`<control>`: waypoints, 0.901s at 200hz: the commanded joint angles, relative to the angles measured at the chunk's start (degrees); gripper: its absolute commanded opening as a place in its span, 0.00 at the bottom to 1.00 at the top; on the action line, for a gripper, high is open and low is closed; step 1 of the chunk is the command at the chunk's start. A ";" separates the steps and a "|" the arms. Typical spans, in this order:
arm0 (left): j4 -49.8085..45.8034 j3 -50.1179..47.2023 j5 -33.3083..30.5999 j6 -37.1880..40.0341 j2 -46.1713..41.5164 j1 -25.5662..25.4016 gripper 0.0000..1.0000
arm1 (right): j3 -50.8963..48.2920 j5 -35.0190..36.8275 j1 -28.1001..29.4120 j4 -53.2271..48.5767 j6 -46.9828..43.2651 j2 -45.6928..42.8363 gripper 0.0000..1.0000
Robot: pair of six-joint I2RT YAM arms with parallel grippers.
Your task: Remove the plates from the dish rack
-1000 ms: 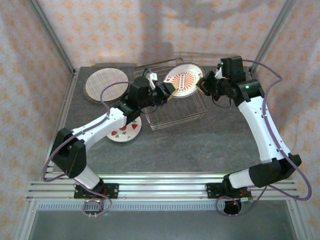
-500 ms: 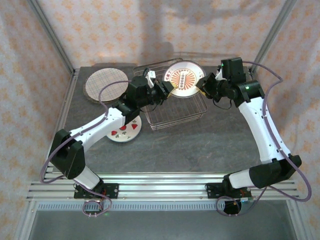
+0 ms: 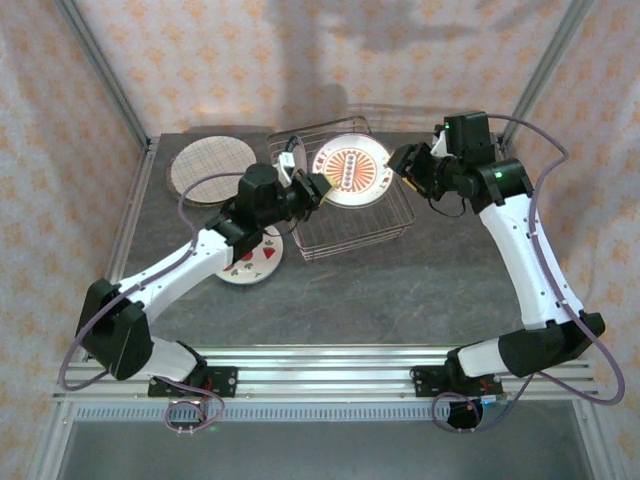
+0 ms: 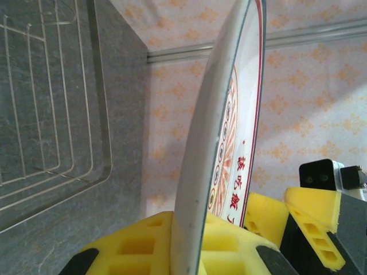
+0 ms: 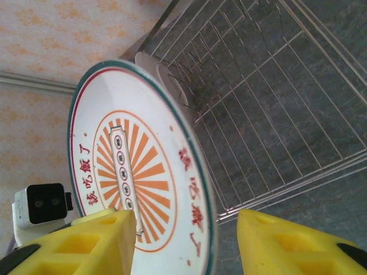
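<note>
A white plate (image 3: 352,172) with a dark green rim and an orange sunburst hangs tilted over the silver wire dish rack (image 3: 372,228). My left gripper (image 3: 316,186) is shut on its left rim. In the left wrist view the plate (image 4: 229,109) stands edge-on, pinched between my yellow fingers (image 4: 143,246). My right gripper (image 3: 401,162) is open at the plate's right rim. The right wrist view shows that rim (image 5: 202,172) passing untouched between its spread fingers (image 5: 86,243). The rack (image 5: 275,103) under the plate holds another plate, upright at its left end.
A beige plaid plate (image 3: 210,165) lies flat at the back left. Under my left forearm, a white red-fruit plate (image 3: 250,262) rests on the dark table (image 3: 400,290). Patterned walls and a metal frame enclose the table.
The plate has moved left with my left gripper, which pulled back toward the left. My right gripper has opened and let go of the right rim.
</note>
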 commanded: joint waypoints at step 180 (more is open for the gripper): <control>-21.17 -23.39 -5.64 0.68 -36.77 20.70 0.00 | -17.48 2.48 19.67 31.25 -31.78 -9.77 0.57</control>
